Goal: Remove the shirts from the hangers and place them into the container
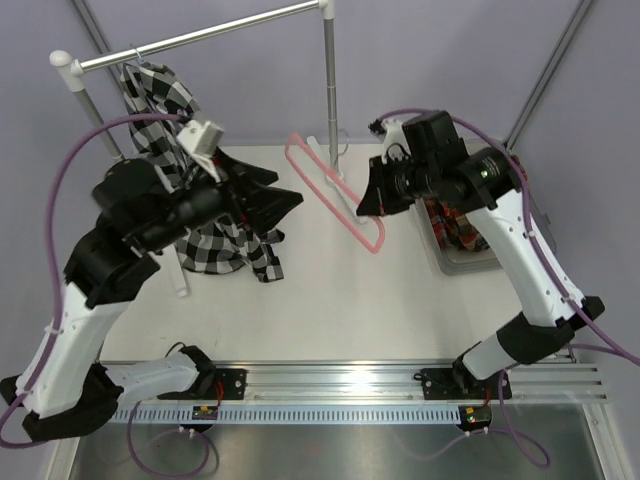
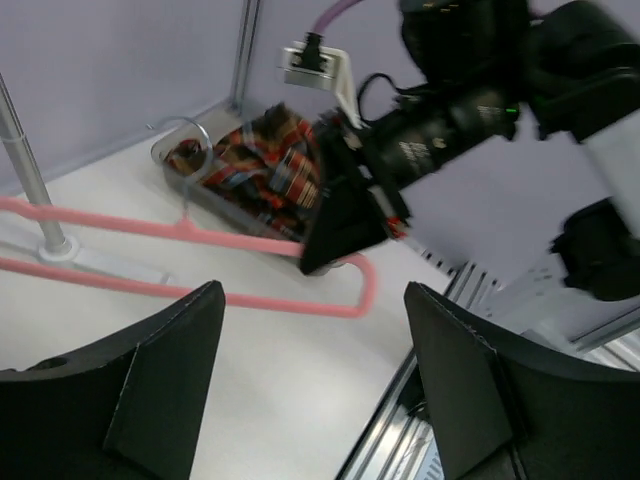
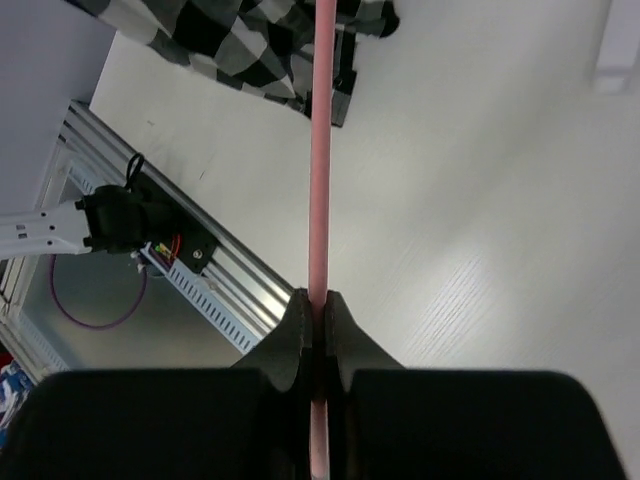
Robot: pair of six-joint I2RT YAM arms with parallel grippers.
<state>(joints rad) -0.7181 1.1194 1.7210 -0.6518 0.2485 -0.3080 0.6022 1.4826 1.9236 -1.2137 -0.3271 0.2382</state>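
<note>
Right gripper (image 3: pixel 318 305) is clenched on a straight limb of the bare pink hanger (image 3: pixel 322 150), over the table (image 1: pixel 330 300). The hanger looks light, stiff and thin, and liable to pivot in so narrow a pinch. Left gripper (image 2: pixel 312 300) stands released, holding nothing. Plaid shirt (image 2: pixel 265 165) lies in the container (image 1: pixel 470 262). Black-and-white shirt (image 1: pixel 160 100) hangs from the rail (image 1: pixel 200 38). It is soft and limp, best pinched at shoulder or collar.

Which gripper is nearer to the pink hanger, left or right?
Right: the right gripper is shut on the pink hanger; the left gripper hangs open, apart from it.
</note>
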